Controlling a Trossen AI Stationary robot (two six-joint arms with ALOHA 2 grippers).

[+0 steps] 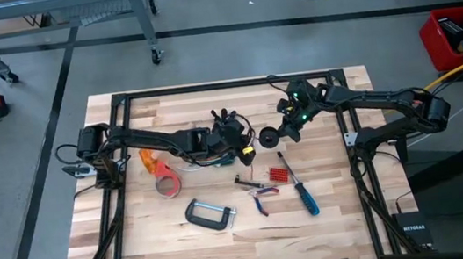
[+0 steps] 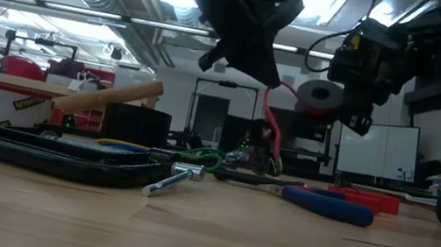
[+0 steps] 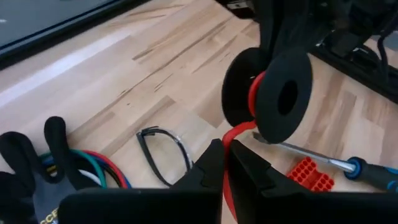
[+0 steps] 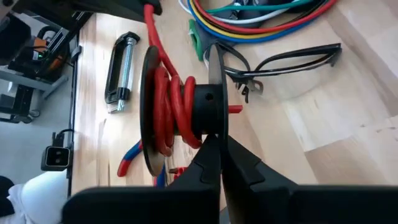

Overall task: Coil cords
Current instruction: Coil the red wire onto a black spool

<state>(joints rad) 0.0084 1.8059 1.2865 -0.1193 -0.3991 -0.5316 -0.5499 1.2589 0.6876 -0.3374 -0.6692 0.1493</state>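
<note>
A black spool (image 4: 180,106) with red cord wound on it hangs above the table's middle, also seen in the high view (image 1: 268,136). My right gripper (image 4: 217,165) is shut on it. The red cord (image 3: 239,130) runs from the spool to my left gripper (image 3: 225,171), which is shut on it just left of the spool (image 1: 246,142). In the low view the cord (image 2: 267,118) hangs down below that gripper toward the table. A bundle of coloured cords (image 4: 261,18) lies on the table under the left arm. My left gripper pinches the red cord (image 3: 227,146) between its two fingers, a short way from the spool. The fingers slant down toward the table's right side. The stretch between fingers and spool (image 3: 249,93) hangs clear of the table. My right gripper pinches the rim of one spool flange (image 4: 214,127) between its two fingers. The fingers slant down from the table's right side. The spool hangs clear of the table (image 2: 322,95), its axle tilted.
Safety glasses (image 4: 292,62) and black gloves (image 3: 37,155) lie beside the cord bundle. Nearer the front edge lie a blue-handled screwdriver (image 1: 303,190), a red bit holder (image 1: 280,175), pliers (image 1: 262,193), a C-clamp (image 1: 209,214) and an orange-red tape roll (image 1: 167,182).
</note>
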